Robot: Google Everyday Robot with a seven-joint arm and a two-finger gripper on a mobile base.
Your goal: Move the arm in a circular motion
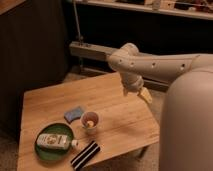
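Illumination is dim with a warm cast. Overhead light falls on the wooden table (112, 95), while the far background and left wall are nearly black. The arm (160, 62) is evenly lit, without glare. The gripper (143, 94), at the table's right edge, shows pale yellow against the dark floor.

My tool (141, 93) hangs above the far right edge of the light wooden table (115, 102), open wood beneath it. Near left stand a blue sponge (75, 114), a pale cup (90, 120), a green round plate (50, 154) and a black striped bar (85, 155).
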